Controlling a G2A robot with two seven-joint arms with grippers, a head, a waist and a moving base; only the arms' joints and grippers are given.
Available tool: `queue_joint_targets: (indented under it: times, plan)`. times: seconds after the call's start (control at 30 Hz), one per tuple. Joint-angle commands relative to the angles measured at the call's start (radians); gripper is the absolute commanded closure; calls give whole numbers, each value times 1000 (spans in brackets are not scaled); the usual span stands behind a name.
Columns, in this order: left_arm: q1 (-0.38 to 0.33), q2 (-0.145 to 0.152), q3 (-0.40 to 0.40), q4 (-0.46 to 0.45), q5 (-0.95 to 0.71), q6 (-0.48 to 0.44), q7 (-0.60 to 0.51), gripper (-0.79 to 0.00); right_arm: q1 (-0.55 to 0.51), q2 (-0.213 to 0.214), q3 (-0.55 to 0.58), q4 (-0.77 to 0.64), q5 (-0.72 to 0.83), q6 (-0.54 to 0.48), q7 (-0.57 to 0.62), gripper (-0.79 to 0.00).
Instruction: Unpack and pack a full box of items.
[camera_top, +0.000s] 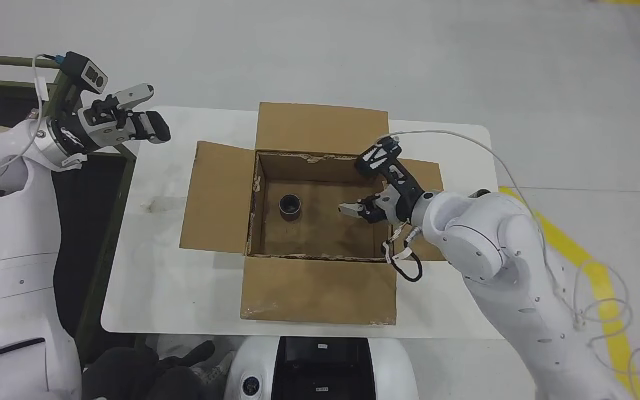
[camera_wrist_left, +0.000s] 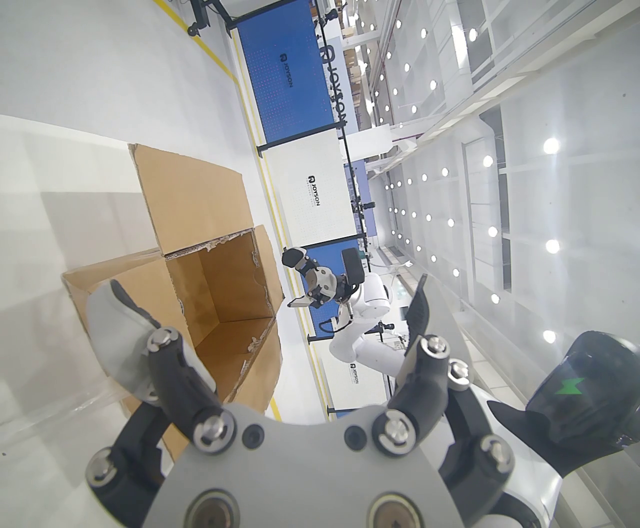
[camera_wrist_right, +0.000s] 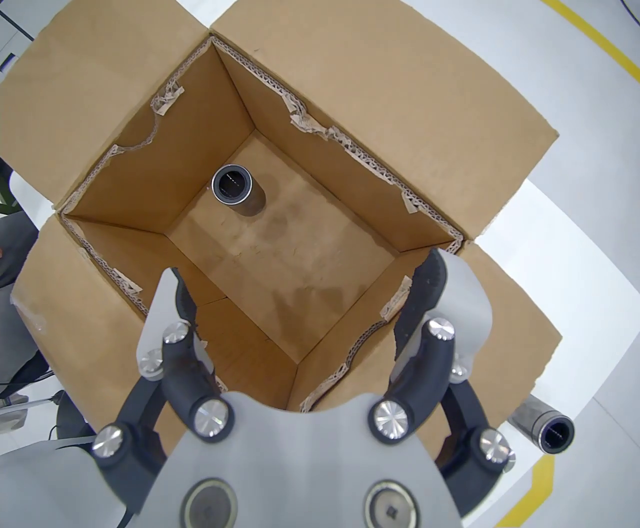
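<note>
**One cylinder upright in the box, both grippers spread and holding nothing**

Top view: The box (camera_top: 320, 128) sits open on the table (camera_top: 150, 280), its four flaps folded out. A cylinder (camera_top: 290, 206) stands on end on the box floor near the left wall. Its long axis is vertical and its open bore faces up. The right gripper (camera_top: 363, 183) hangs over the right half of the box with its fingers spread, well apart from the cylinder. The left gripper (camera_top: 150, 112) is off the table's far left corner, also spread, well away from the box.

Left wrist view: The left gripper (camera_wrist_left: 267, 287) is wide open. The box (camera_wrist_left: 200, 200) is seen from the side, and its near wall hides the floor. Beyond it, the right gripper (camera_wrist_left: 295, 280) hangs open.

Right wrist view: The right gripper (camera_wrist_right: 300, 272) looks down into the box (camera_wrist_right: 380, 100), jaws apart. The cylinder (camera_wrist_right: 235, 187) stands toward the far wall, ahead of the fingertips, with its dark bore facing the camera. A second cylinder (camera_wrist_right: 545, 425) stands upright on the table (camera_wrist_right: 590, 280), just beside a flap. The finger linkage partly hides it.
</note>
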Motion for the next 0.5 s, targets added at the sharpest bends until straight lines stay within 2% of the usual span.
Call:
queue_joint_targets:
  times: [0.0, 0.27, 0.47]
  plan:
    - [0, 0, 0, 0, 0, 0, 0, -785, 0, 0, 0, 0, 0, 0, 0, -785]
    - [0, 0, 0, 0, 0, 0, 0, -785, -1, 0, 0, 0, -2, -2, -5, -785]
    - [0, 0, 0, 0, 0, 0, 0, -785, 37, -4, -27, 63, 33, -92, -26, -785]
